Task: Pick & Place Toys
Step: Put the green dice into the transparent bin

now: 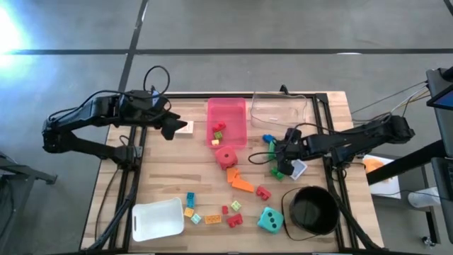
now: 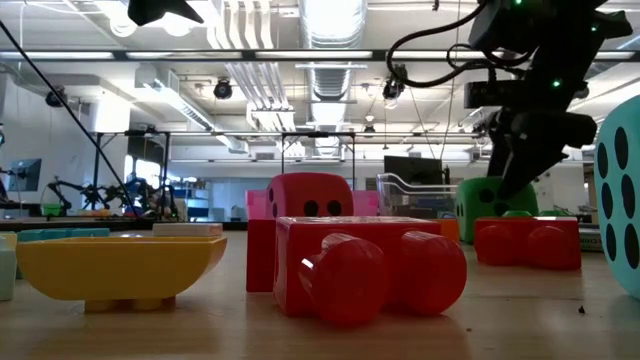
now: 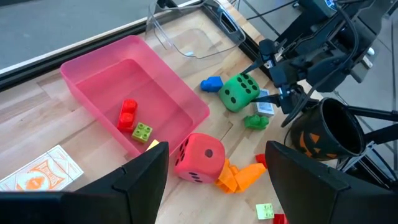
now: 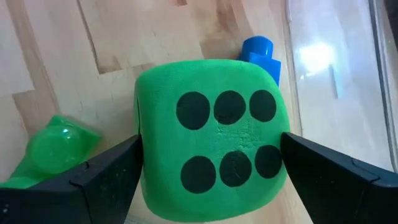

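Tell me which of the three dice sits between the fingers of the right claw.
The green die; the red die lies beside the pink tray, the teal die near the bucket.

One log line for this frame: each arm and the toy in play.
right gripper: open, fingers astride green die, not closed | left gripper: open, waiting above table near pink tray | red die: beside tray

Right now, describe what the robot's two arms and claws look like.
Both arms are black, jointed tubes with loose black cables looping off them. The left claw and the right claw are also black, each with two flat, wedge-shaped fingers. Small markings are visible on both arms.
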